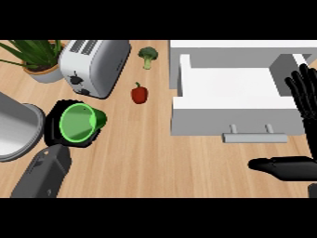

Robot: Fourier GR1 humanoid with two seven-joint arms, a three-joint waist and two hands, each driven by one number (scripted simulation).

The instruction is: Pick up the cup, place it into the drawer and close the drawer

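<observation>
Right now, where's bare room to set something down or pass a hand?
Free: the open white drawer, its inside bare; the wooden counter between the left hand, curled round the green plastic cup, and the right hand, open beside the drawer. Crowded: upper left, where the silver toaster, potted plant, grey metal pot, red pepper and broccoli sit.

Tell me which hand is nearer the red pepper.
Left. The left hand is curled round the green cup, just left of and below the red pepper. The right hand rests open past the drawer, far to the pepper's right.
</observation>
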